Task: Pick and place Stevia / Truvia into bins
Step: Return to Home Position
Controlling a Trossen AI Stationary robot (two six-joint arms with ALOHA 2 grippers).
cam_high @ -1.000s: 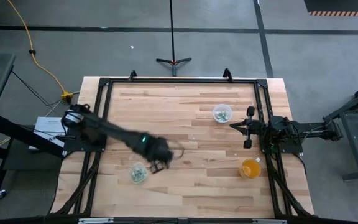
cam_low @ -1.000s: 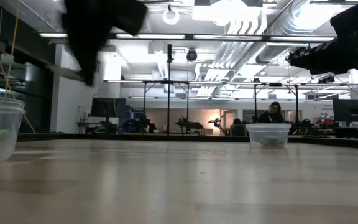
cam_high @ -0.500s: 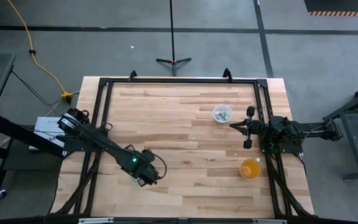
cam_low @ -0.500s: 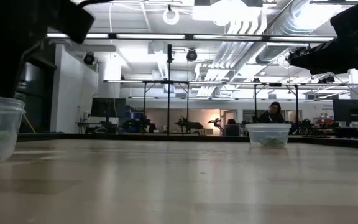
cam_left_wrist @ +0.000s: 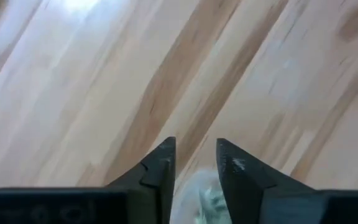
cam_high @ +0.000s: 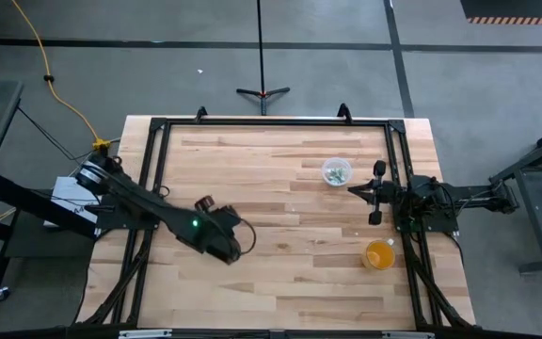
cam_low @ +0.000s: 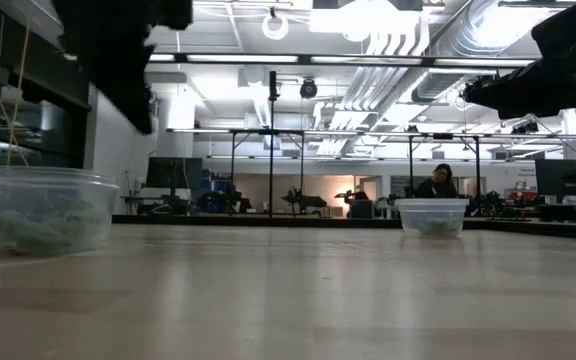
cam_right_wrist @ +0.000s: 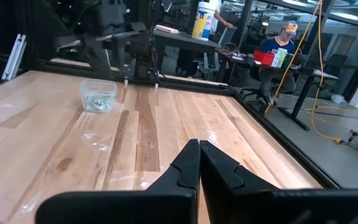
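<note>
My left gripper (cam_high: 224, 243) hangs open above the near-left clear cup (cam_low: 46, 210), which stands on its base on the table with pale green packets inside. The left wrist view shows that cup (cam_left_wrist: 201, 200) below the gap between my fingers (cam_left_wrist: 196, 144), and from above the arm hides it. Seen level, the gripper (cam_low: 118, 70) ends clear above the cup's rim. The second clear cup (cam_high: 336, 171), also holding packets, stands far right on the table. My right gripper (cam_high: 373, 193) is shut (cam_right_wrist: 199, 147) and waits at the table's right edge.
An orange translucent cup (cam_high: 378, 254) stands near the table's right edge, close to the right arm. A black frame (cam_high: 271, 122) runs along the far, left and right sides of the wooden table. Bare wood lies between the two clear cups.
My left arm swung toward the near-left corner over the cup, then drew back toward the table's middle and rose. In the low view the near-left cup now stands farther toward the table's right than before, fully in the picture.
</note>
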